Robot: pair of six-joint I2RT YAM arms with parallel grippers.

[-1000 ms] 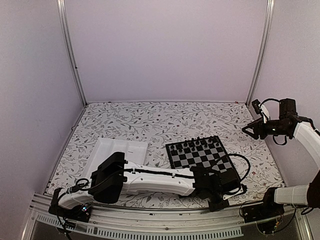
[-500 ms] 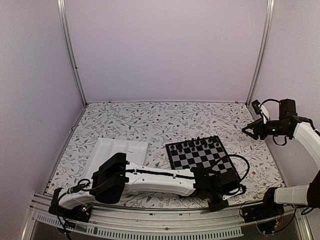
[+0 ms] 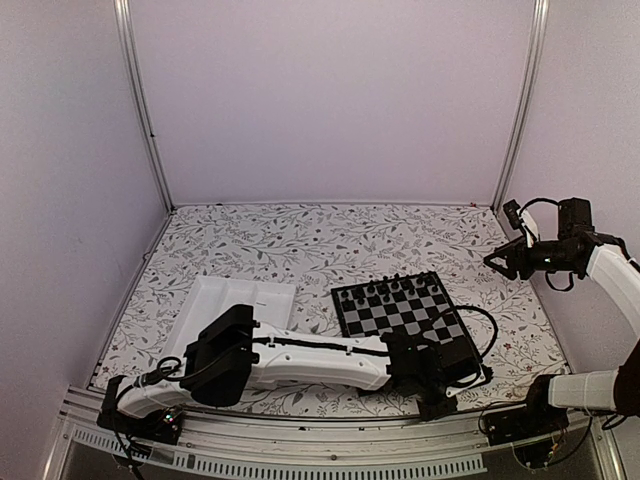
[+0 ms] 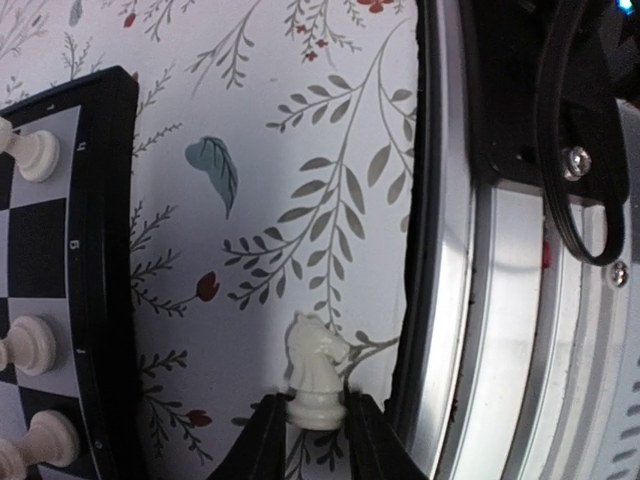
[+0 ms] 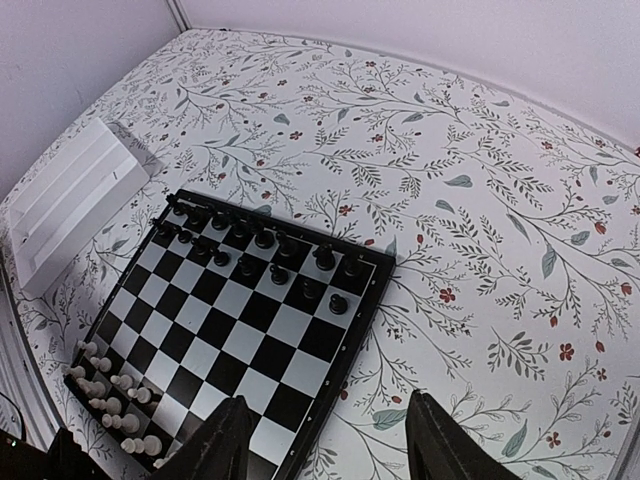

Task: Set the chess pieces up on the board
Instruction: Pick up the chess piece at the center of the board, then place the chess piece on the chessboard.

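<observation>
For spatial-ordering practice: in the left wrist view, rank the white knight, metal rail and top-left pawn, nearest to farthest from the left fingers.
1. white knight, between the left fingers.
2. metal rail, just to the right.
3. top-left pawn, on the board, far left.

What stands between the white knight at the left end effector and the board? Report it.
Nothing visible. Only bare floral cloth lies between the white knight, pinched in the left end effector, and the board. Other white pieces stand on its edge squares.

Glossy plastic knight (image 4: 318, 372), matt cloth (image 4: 300, 130)
</observation>
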